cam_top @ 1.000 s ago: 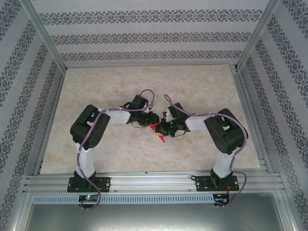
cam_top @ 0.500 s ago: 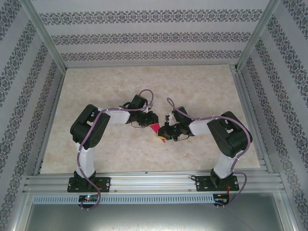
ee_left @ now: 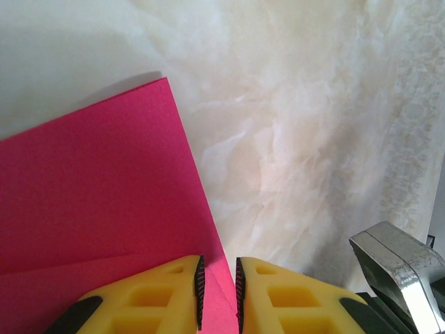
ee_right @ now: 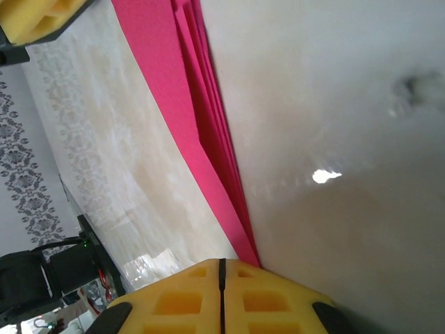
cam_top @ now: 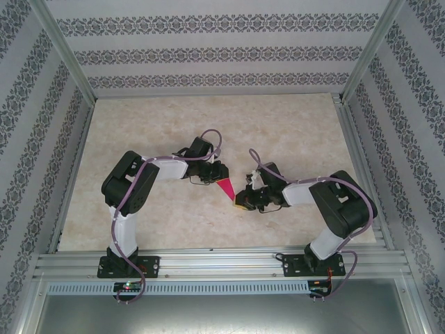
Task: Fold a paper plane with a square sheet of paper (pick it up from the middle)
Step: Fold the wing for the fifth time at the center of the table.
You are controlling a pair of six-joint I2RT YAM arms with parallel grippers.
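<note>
**foldfan:** Right arm is swung outward and nearer the base rail than it is a second back, and the pink paper [cam_top: 226, 189] is drawn out longer between the two pincers. Left arm is barely shifted.

**yam_tinkerer:** Yep. The left gripper [ee_left: 218, 282] is at the paper's wide end, with a pink edge showing between the parted yellow pads. The right gripper [ee_right: 221, 271] is pressed fully closed, and the paper's narrow tip is run right up against its fingertips. Whether that tip is actually pinched can't be made out.

**foldfan:** So where is the paper counted as being?

**yam_tinkerer:** Mid-table [cam_top: 174, 125], lying between both pincers. Its long axis is laid diagonally, far-left to near-right, tapering toward the right arm. The next crease is probably decided by that line: the point is nearest the right pincer, the broad end is by the left.
</note>
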